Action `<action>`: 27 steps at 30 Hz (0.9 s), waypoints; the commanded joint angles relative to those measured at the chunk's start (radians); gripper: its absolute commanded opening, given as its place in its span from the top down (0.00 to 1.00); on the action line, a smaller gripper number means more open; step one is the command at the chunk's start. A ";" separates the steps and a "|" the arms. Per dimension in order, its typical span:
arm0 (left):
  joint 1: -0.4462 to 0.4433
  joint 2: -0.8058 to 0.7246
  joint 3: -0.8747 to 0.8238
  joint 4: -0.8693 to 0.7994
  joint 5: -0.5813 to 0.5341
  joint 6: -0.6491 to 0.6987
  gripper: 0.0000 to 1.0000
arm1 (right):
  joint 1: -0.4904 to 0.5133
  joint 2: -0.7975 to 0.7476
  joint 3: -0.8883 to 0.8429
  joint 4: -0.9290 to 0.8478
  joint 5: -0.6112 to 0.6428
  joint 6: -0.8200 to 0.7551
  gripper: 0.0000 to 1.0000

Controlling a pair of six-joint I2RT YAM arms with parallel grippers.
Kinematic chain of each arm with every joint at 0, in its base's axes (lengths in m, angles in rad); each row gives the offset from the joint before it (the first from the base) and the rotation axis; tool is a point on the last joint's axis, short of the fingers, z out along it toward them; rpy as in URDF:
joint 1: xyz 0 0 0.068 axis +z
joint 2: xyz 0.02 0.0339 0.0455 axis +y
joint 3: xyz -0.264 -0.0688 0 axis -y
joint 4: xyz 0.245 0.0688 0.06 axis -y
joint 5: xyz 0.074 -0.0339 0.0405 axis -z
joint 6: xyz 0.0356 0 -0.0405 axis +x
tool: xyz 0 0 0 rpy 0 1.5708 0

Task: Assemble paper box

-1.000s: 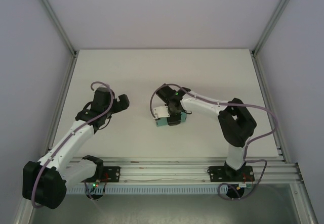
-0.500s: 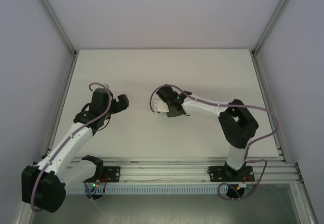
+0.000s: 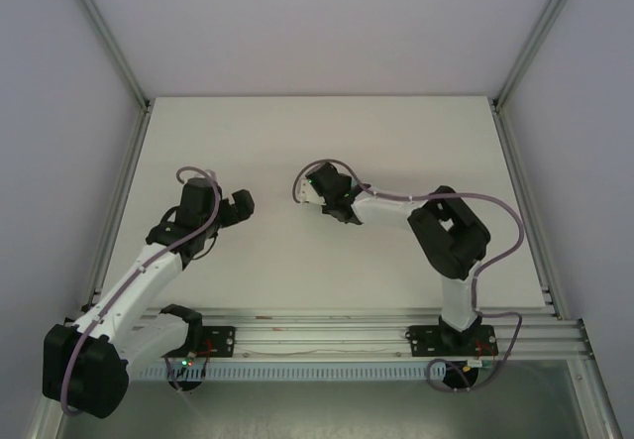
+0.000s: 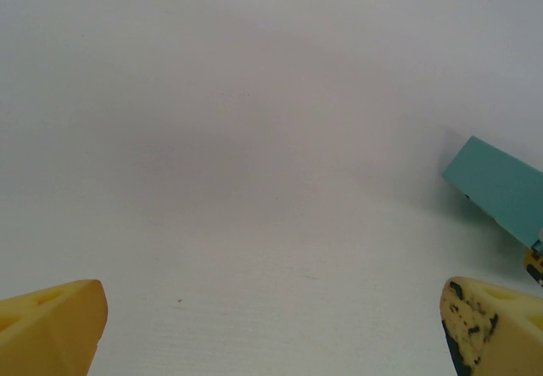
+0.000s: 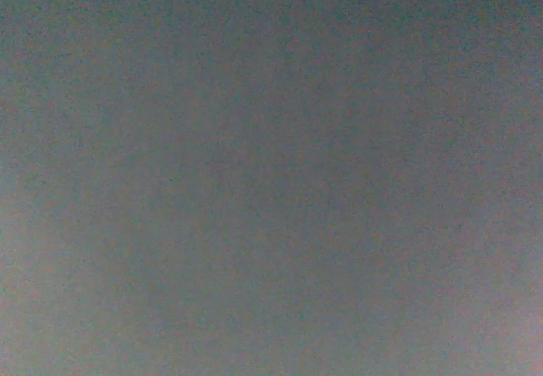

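The paper box (image 4: 501, 191) is showing as a teal, flat-sided block, so the folding is looking largely done, though most of it is hidden. The right tool (image 3: 332, 199) is sitting right at the box; I cannot tell its grip. The left tool (image 4: 271, 308) is hovering left of the box, gaping wide and empty, well apart.

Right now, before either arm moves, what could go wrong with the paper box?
One: the right wrist view is a dark blur, so any hold the right gripper has on the paper box cannot be checked; the card might slip or crush. Two: the left gripper stands open, apart from the box but near the right gripper; reaching in could knock the arms together.
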 commanded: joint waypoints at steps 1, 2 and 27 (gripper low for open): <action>0.006 -0.017 -0.006 0.023 0.003 -0.013 0.00 | -0.012 0.022 0.003 0.054 0.029 -0.008 0.56; 0.007 -0.018 -0.006 0.024 0.004 -0.012 0.00 | -0.014 0.025 -0.002 0.052 0.024 -0.020 0.55; 0.006 -0.019 -0.001 0.048 -0.006 0.028 0.00 | 0.038 -0.417 -0.190 -0.375 -0.469 0.263 0.00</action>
